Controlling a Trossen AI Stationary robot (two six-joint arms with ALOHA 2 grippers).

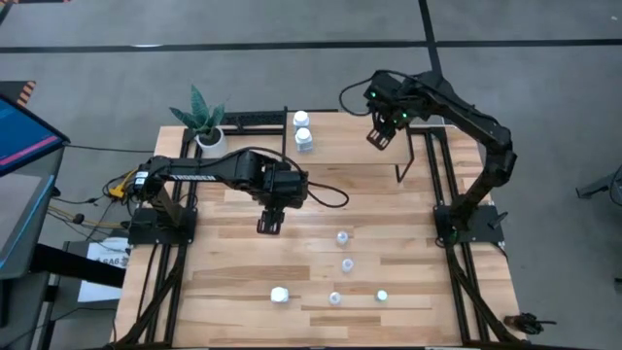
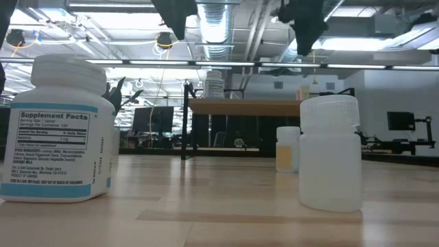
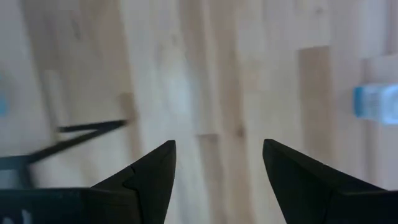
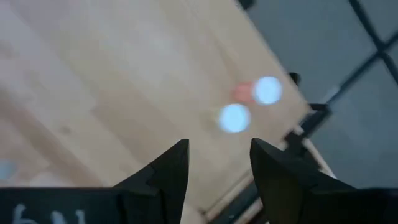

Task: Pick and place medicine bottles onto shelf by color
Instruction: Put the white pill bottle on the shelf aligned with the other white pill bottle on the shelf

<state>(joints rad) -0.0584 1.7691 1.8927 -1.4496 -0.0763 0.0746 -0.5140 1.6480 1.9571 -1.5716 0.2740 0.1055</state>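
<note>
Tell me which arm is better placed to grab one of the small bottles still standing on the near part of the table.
The left. Its open, empty left gripper hangs over mid-table, close to the nearest loose bottle. The right gripper, open and empty too, is up at the far edge by the shelf, farther from those bottles.

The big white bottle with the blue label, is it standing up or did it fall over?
Standing up. In the low view the big white bottle sits flat on the table, cap on top, with its label text reading level.
</note>
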